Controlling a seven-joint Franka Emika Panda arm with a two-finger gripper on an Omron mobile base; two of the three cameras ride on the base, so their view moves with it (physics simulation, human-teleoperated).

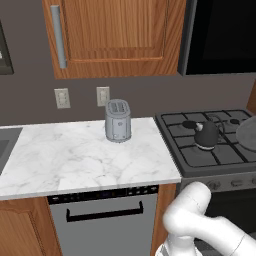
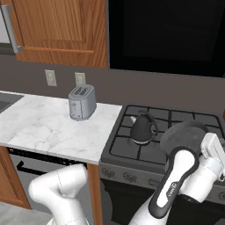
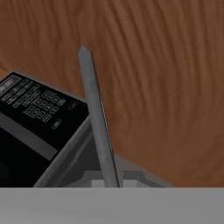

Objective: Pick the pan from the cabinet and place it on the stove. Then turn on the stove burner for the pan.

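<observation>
Round dark grey pan (image 2: 183, 136) over stove (image 2: 132, 149) grates, hand clamped on pan's handle (image 3: 97, 122)

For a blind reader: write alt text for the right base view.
A dark round pan sits over the right side of a black stove, beside a small black kettle. Left, a grey toaster stands on a marble counter.

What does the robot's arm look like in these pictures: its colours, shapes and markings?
The arm is glossy white, built of thick rounded segments with bulbous joints. A long black panel bearing small white lettering runs along its forearm link. A white, boxy wrist part sits at its upper end.
</observation>
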